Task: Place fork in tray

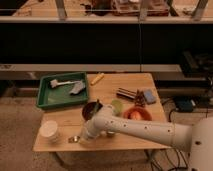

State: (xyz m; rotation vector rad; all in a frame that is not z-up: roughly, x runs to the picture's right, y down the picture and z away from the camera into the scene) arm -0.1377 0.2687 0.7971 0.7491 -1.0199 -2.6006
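Note:
The green tray (45,95) sits at the table's back left and holds a white-handled brush (62,83) and a grey item (76,89). My white arm reaches in from the lower right. My gripper (82,138) is low over the table near the front edge, between the white cup and the dark bowl (91,109). A small shiny metal piece (73,139) lies on the table just left of the gripper. It looks like the end of the fork, and the rest is hidden by the gripper.
A white cup (50,131) stands at the front left. An orange bowl (137,115), a green round item (117,106), a dark bar (126,93) and a blue sponge (149,96) are on the right. A yellow stick (97,78) lies at the back.

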